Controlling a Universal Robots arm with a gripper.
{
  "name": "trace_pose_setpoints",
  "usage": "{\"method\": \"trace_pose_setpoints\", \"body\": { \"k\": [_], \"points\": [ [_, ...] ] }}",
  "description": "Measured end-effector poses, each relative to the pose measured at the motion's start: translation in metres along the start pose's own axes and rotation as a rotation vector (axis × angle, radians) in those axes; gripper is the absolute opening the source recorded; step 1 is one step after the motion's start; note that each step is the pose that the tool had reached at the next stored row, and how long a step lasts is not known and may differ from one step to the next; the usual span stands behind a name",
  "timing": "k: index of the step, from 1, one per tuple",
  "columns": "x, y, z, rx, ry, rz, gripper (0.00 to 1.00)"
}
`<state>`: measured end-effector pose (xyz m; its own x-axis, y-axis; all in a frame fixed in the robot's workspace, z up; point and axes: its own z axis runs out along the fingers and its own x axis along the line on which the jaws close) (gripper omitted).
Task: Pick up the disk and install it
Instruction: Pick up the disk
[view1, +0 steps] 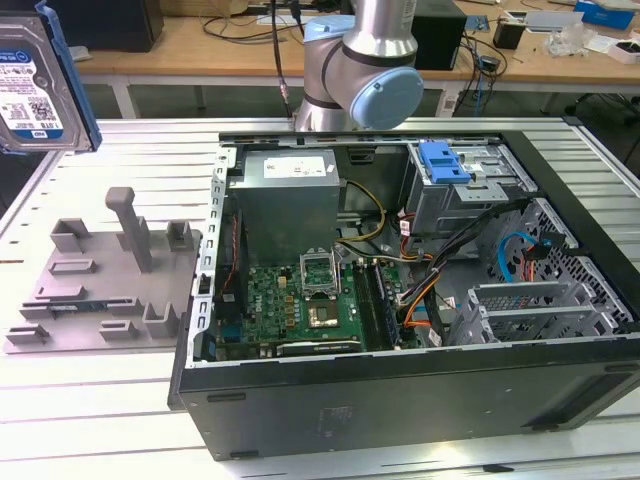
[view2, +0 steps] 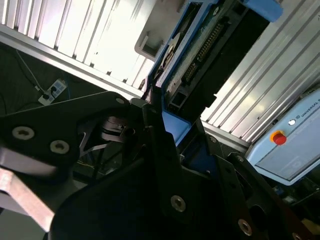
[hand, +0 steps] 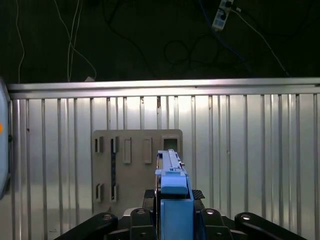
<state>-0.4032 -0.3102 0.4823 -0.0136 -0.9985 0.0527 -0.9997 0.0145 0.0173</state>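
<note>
Disk (view1: 30, 88) is up in the air at about ten o'clock of the exterior view, well apart from the open computer case (view1: 400, 400) and above the ribbed metal table (view1: 100, 430). You see its white-and-blue label turned to the camera and the blue carrier along its edge; it stands upright, a little tilted.

In the first wrist view the gripper (hand: 173, 197) has its black fingers (hand: 149, 194) pressed on both sides of the blue carrier, so it pinches the disk (hand: 171, 167) by its edge. The second wrist view shows the same hold on the carrier end of the disk (view2: 210, 50).

A grey holder plate (view1: 100, 290) lies flat on the table at nine o'clock from the case. Inside the case, the drive cage with a blue latch (view1: 445, 160) sits at one o'clock and the grey power supply box (view1: 290, 195) at eleven o'clock. The arm (view1: 360, 60) stands at twelve o'clock, behind the case.
</note>
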Motion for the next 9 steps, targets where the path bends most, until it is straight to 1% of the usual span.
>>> {"method": "trace_pose_setpoints", "body": {
  "k": [2, 4, 9],
  "points": [
    [0.0013, 0.0001, -0.0056, 0.0001, -0.0001, 0.0, 0.36],
    [0.0019, 0.0001, -0.0075, 0.0001, -0.0002, 0.0, 0.36],
    [0.0021, 0.0001, -0.0076, 0.0001, -0.0002, 0.0, 0.36]
  ]
}}
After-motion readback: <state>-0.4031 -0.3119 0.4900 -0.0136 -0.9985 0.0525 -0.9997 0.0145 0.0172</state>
